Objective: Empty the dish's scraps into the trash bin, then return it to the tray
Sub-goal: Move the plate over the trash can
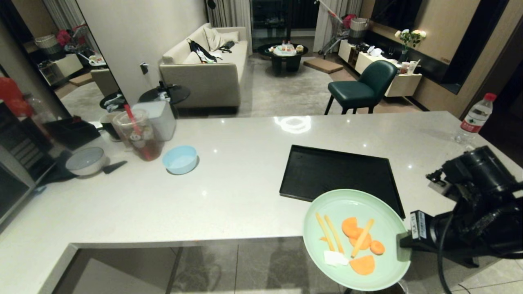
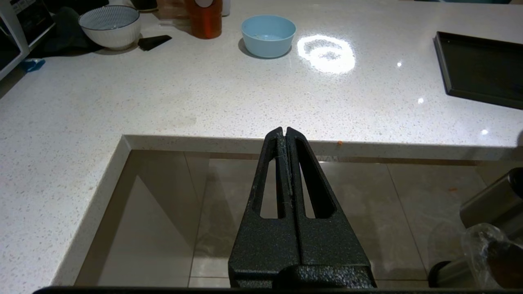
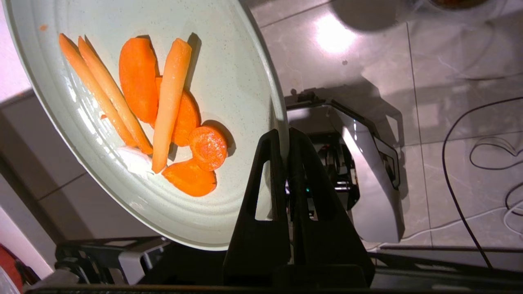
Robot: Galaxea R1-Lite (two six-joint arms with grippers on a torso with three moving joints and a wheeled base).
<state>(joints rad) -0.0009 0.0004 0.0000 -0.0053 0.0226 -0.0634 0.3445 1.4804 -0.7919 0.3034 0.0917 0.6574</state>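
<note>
On the far left of the counter (image 1: 229,179) sit a grey-white bowl (image 1: 86,160), an iced drink cup with a red straw (image 1: 137,134) and a light-blue bowl (image 1: 180,159), none of them part of the job. The left gripper (image 2: 284,131) hangs idle above the level of the counter, its fingers pressed together on nothing. Further right lies the black tray (image 1: 335,173), bare, and just in front of it the mint-green dish (image 1: 355,239) is held out past the counter edge, off the tray. The right gripper (image 3: 284,136) is clamped on the dish's rim. Carrot slices and pale sticks (image 1: 355,241) lie on the dish beside a small white scrap. The steel trash bin (image 2: 496,204) shows best in the left wrist view, low by the floor; the dish should probably be carried level until it is squarely over the liner, then tipped slowly by the rim. A water bottle (image 1: 474,118) stands far right; its label is unreadable.
</note>
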